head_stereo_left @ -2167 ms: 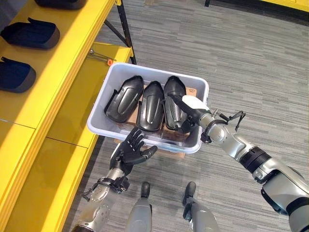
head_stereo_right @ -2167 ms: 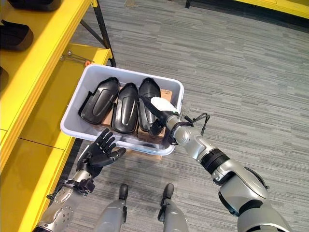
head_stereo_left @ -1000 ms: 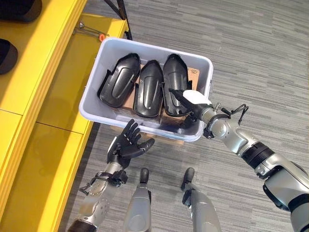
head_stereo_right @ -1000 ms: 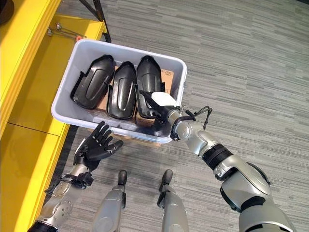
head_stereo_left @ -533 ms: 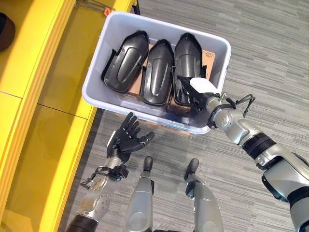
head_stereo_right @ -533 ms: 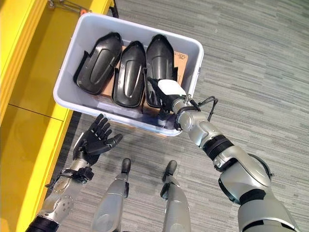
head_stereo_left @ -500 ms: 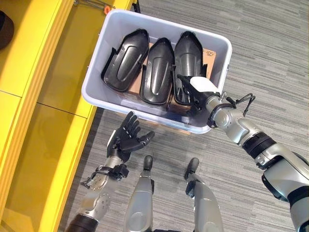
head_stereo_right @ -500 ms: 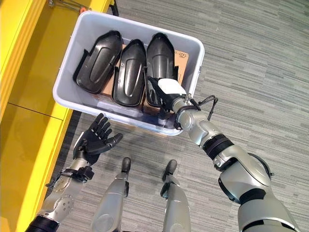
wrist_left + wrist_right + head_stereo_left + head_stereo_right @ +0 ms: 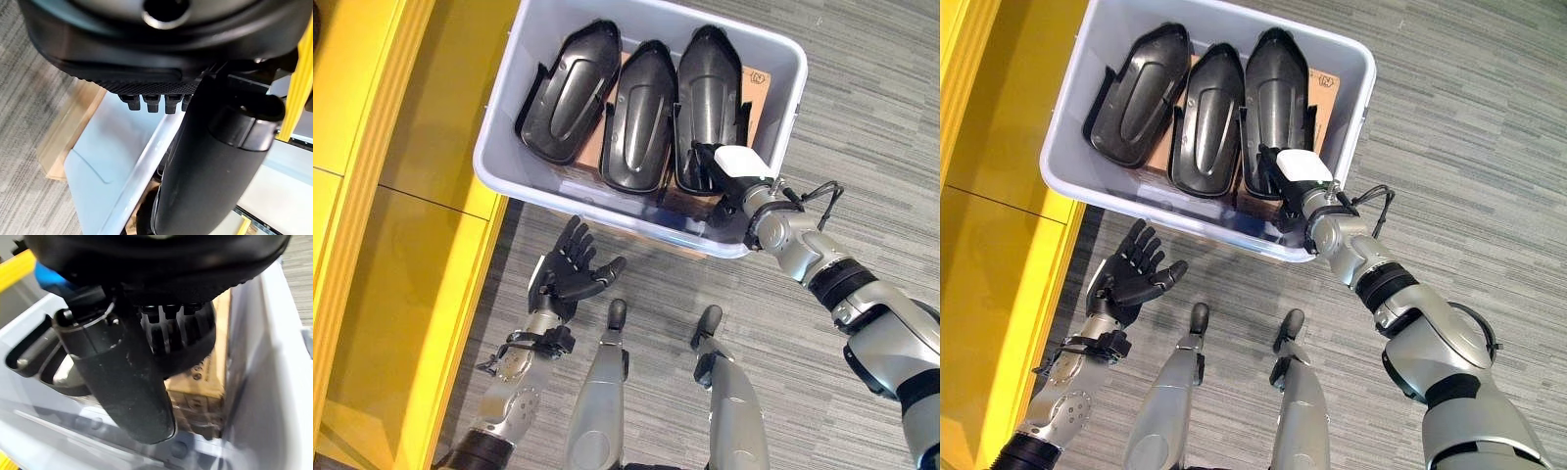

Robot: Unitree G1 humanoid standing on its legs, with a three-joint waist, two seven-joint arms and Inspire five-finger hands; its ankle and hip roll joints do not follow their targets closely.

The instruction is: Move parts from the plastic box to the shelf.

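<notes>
Right hand [image 9: 724, 176]: inside the plastic box [image 9: 504, 117], fingers open at the 3 o'clock part [image 9: 710, 88].
Left hand [image 9: 570, 274]: spread open, empty, at the box's 6 o'clock.

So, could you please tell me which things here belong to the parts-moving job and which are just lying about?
Part of the job:
- plastic box
- three black parts lying in it
- yellow shelf
- right robot hand, reaching into the box at the rightmost part
- left robot hand, open below the box

Just lying about:
- cardboard under the parts
- grey carpet floor
</notes>
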